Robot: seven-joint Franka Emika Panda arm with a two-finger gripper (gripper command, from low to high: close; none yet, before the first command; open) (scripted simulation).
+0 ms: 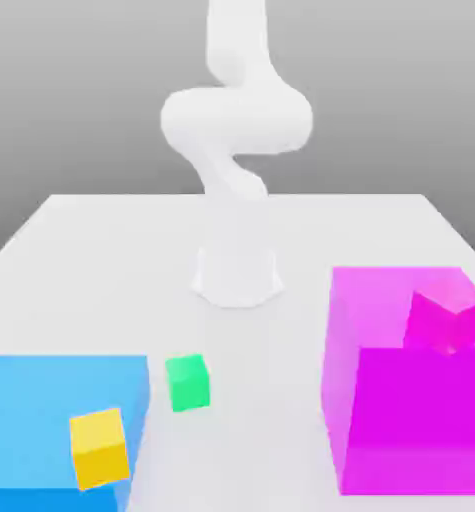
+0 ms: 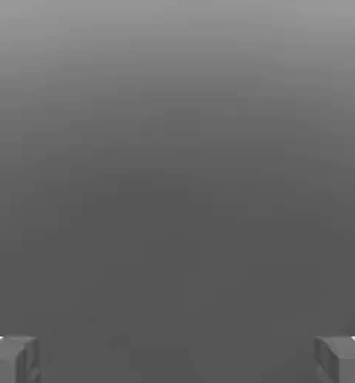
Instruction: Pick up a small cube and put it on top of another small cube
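The small bright-green cube (image 1: 188,382) rests on the white table in the front half of the exterior view, just right of a big blue block. The small magenta cube (image 1: 446,320) sits tilted on top of a much larger magenta block (image 1: 406,400) at the exterior view's right. In the hand view my gripper (image 2: 177,363) is open: one grey fingertip (image 2: 12,360) and the other (image 2: 343,359) stand far apart with only plain grey background between them. My white arm (image 1: 236,120) rises from its base at the table's middle and curls upward, well away from both cubes.
A large blue block (image 1: 41,420) fills the front left corner, with a small yellow cube (image 1: 99,447) on it. The arm's base (image 1: 237,275) stands mid-table. Bare white table (image 1: 111,260) lies behind the blocks on both sides.
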